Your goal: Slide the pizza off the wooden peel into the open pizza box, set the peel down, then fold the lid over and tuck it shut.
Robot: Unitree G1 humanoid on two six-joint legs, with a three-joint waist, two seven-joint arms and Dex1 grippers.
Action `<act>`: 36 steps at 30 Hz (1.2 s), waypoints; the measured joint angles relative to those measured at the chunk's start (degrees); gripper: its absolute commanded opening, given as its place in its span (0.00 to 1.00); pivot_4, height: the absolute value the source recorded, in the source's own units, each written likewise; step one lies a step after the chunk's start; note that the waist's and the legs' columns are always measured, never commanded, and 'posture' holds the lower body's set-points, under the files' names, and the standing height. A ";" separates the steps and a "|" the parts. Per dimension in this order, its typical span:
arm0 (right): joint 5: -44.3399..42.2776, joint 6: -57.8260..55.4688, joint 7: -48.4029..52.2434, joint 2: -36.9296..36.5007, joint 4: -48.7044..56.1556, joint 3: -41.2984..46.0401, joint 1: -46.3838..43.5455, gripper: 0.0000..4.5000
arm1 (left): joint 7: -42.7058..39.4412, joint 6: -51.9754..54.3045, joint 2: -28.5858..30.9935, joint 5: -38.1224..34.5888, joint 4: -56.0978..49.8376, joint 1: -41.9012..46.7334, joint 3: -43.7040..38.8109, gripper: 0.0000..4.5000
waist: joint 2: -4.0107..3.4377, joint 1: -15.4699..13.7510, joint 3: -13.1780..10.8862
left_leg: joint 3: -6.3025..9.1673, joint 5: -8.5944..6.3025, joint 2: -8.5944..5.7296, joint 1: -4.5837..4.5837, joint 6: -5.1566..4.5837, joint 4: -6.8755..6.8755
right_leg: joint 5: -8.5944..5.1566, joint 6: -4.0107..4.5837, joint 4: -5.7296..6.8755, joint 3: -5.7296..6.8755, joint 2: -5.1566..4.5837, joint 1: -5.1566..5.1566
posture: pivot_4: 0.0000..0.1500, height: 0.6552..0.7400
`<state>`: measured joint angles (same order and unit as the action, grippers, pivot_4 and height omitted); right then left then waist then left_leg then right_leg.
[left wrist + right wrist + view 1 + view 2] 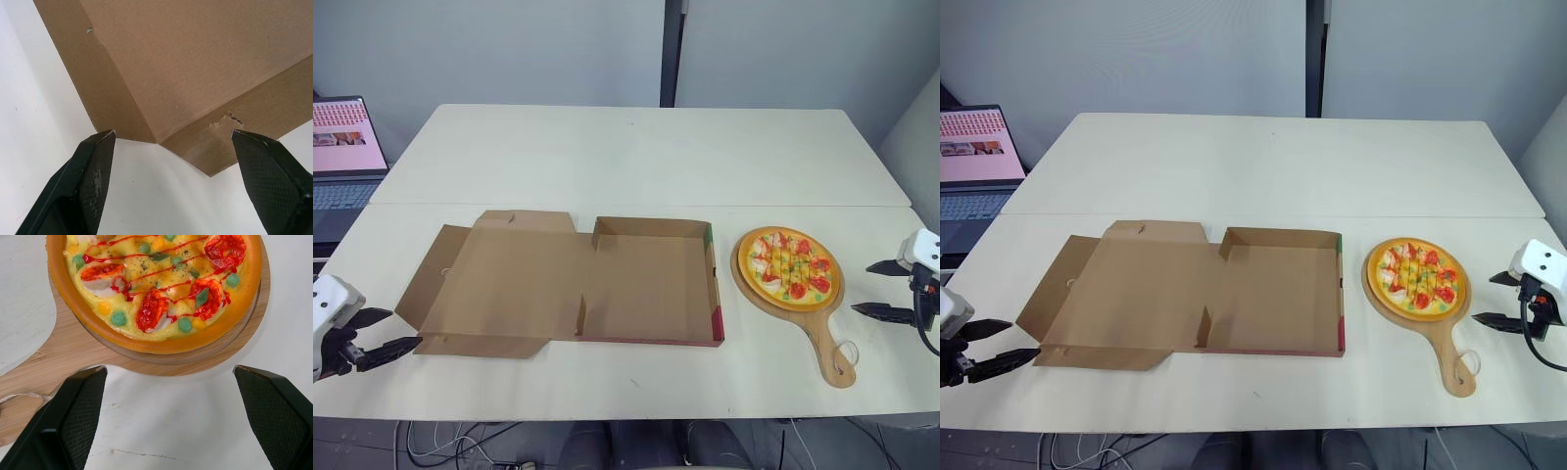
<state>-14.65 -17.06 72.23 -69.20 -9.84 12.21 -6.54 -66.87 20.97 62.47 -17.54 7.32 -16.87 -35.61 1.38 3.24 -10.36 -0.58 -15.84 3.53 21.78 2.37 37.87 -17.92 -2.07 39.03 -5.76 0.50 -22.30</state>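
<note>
Nothing is done yet: the pizza (790, 266) sits on the peel (829, 343) at the empty box's (646, 284) 3 o'clock, with the lid (499, 284) lying open at its 9. The left pincer (403, 329), apart, is near the lid's corner. The right pincer (860, 286), apart, is at the peel's 3 o'clock. Every step remains.

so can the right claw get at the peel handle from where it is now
probably yes: the right claw is open just beside the peel handle, with nothing but bare table between them
</note>
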 measured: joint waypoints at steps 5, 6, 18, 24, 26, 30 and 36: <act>0.02 0.01 -0.02 0.03 -0.17 -0.18 -0.91 0.99 | 0.51 -0.32 -0.90 0.07 -1.18 -1.06 -0.16 0.87 | -0.01 0.00 0.00 | -0.01 0.00 0.00 -0.01 0.00 0.00 | 0.00 0.00 0.01 -0.01 0.00 0.00 | 1.00 0.92; 0.02 0.01 -0.01 0.03 -0.20 -0.18 -1.02 0.99 | 0.55 -0.47 -1.15 0.07 -1.24 -1.22 -0.16 0.87 | 0.00 0.00 0.00 | 0.00 0.00 0.01 0.00 0.00 0.00 | 0.00 0.00 0.01 0.01 0.00 0.00 | 1.00 0.92; 0.03 -1.35 -1.17 1.16 -1.70 -0.32 -3.32 1.00 | -1.98 3.49 -1.56 -3.80 -1.04 -0.54 -1.75 1.00 | 0.00 0.02 0.00 | 0.02 0.00 0.00 0.00 0.00 0.01 | 0.01 0.00 0.02 0.03 0.01 0.01 | 1.00 0.92; 0.02 -1.40 -1.29 1.16 -1.72 -0.31 -3.31 1.00 | -2.26 3.34 -1.96 -3.84 -1.59 -1.68 -2.70 1.00 | 0.00 0.02 0.01 | 0.03 0.00 0.00 0.00 0.00 0.01 | 0.01 0.00 0.02 0.02 0.01 0.02 | 1.00 0.92; -0.01 -1.40 -1.53 1.28 -1.70 -0.19 -3.18 1.00 | -1.81 3.86 -3.25 -4.59 -4.06 -1.79 -2.90 1.00 | 0.01 0.00 0.01 | 0.03 0.00 0.00 0.01 0.00 0.03 | 0.01 -0.01 0.01 0.02 0.00 0.03 | 1.00 0.92; -0.44 -2.28 -2.50 1.74 -0.65 1.47 -1.36 1.00 | 0.19 7.47 -5.86 -8.26 -14.53 -0.18 -1.71 1.00 | 0.03 -0.44 0.02 | 0.17 0.00 -0.06 0.05 0.00 0.08 | 0.06 -0.09 0.01 0.04 0.00 0.09 | 1.00 0.92; -5.48 -10.69 -3.65 3.98 14.36 9.90 9.34 1.00 | 3.12 12.62 -6.45 -14.59 -29.31 10.34 9.02 1.00 | 0.01 -1.24 0.08 | 0.36 0.00 -0.10 0.13 0.02 0.10 | 0.10 -0.16 0.01 0.08 0.08 0.18 | 1.00 0.92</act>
<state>-20.13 -27.75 68.58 -65.22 4.52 22.11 2.79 -63.75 33.59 56.02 -32.13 -21.99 -6.52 -26.59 1.39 2.00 -10.28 -0.21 -15.84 3.42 21.90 2.38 37.96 -17.82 -2.23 39.04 -5.68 0.58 -22.12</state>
